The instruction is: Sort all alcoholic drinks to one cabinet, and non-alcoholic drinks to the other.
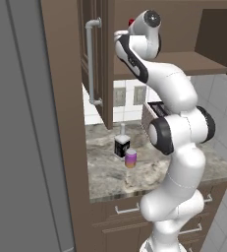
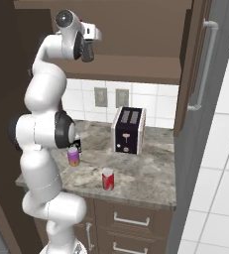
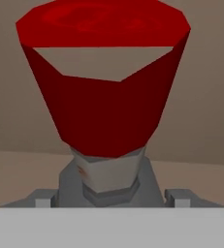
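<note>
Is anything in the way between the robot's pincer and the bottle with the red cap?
No. In the hand view the red cap sits right in front of the pincer, with the bottle's neck rising between the two tips and nothing else between them. Whether the tips touch the bottle cannot be told.

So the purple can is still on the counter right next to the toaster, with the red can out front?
Not quite: the purple can stands beside the square bottle, well apart from the toaster, as the right base view shows. The red can is indeed nearer the front.
</note>
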